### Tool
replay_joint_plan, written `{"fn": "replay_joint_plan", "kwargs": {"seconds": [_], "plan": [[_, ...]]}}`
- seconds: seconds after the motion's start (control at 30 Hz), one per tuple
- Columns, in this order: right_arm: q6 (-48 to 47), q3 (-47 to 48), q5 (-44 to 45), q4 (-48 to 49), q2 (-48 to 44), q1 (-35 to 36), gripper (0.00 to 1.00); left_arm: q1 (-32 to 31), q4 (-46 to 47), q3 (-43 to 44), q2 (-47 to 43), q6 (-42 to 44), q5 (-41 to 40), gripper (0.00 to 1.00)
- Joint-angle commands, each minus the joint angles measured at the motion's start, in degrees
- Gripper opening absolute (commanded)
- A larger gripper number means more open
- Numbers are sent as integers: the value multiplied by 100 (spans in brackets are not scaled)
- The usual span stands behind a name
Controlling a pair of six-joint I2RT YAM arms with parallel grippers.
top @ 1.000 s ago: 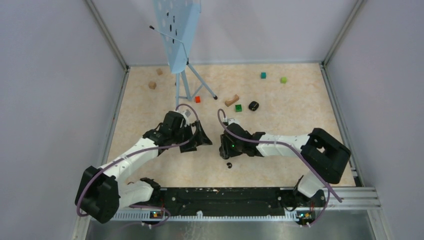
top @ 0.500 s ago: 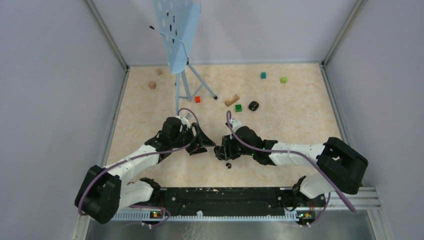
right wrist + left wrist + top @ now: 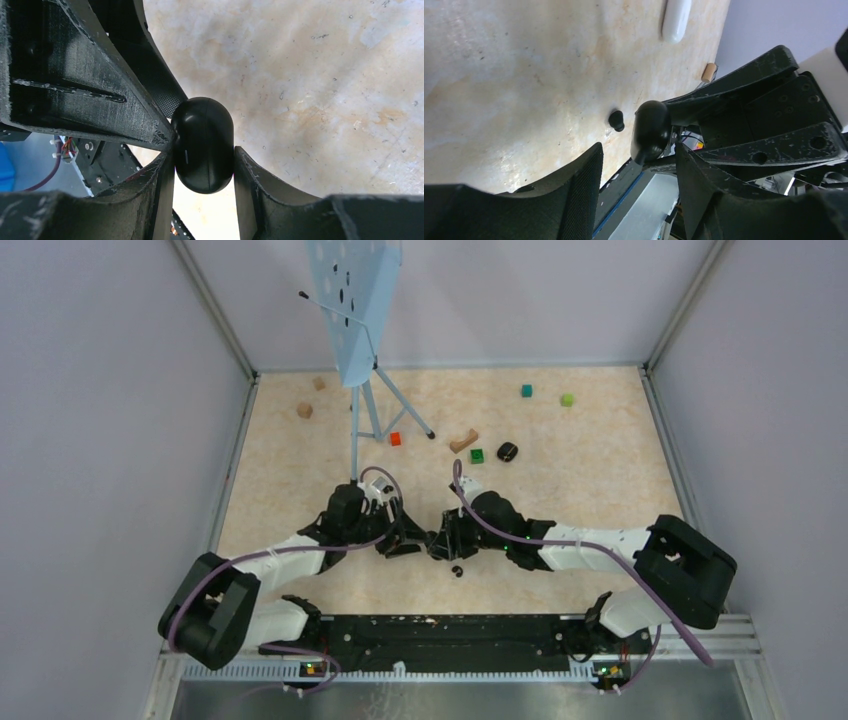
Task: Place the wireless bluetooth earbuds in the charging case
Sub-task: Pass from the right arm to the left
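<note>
A glossy black oval charging case (image 3: 202,145), lid closed, is pinched between the fingers of my right gripper (image 3: 202,156) a little above the table. From the left, my left gripper (image 3: 638,150) meets it at mid table (image 3: 415,540), jaws apart. The case (image 3: 651,129) sits just past its fingertips, against the right-hand one. One left finger (image 3: 125,100) touches the case's upper left side. A single small black earbud (image 3: 457,570) lies loose on the table just below the two grippers, also seen as a black bud (image 3: 616,120) in the left wrist view. No white earbuds are in view.
A light blue stand (image 3: 355,310) on thin legs rises at the back left. Behind the grippers lie a red block (image 3: 395,438), a wooden arch (image 3: 463,441), a green block (image 3: 477,455) and a black rounded thing (image 3: 507,451). Further blocks sit near the back wall.
My left gripper has moved right up to the case and its jaws have narrowed. The right gripper first shifted left with the case, then slowed.
</note>
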Motion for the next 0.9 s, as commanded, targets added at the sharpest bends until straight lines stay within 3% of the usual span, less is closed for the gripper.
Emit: {"fn": "replay_joint_plan", "kwargs": {"seconds": [0.0, 0.27, 0.43, 0.63, 0.77, 0.87], "plan": [[31, 202, -173, 316, -94, 71, 31, 15, 809, -95, 88, -147, 218, 60], [26, 391, -73, 165, -85, 183, 31, 20, 1259, -268, 52, -335, 441, 45], [203, 371, -70, 234, -28, 221, 33, 20, 1134, -225, -24, -255, 494, 27], [448, 453, -39, 117, -82, 219, 62, 30, 1069, -196, -186, -188, 524, 14], [435, 636, -216, -289, -301, 136, 68, 118, 951, 8, -166, 149, 868, 1], [630, 448, -586, -119, -671, -88, 69, 216, 960, 229, -21, 500, 1412, 0]]}}
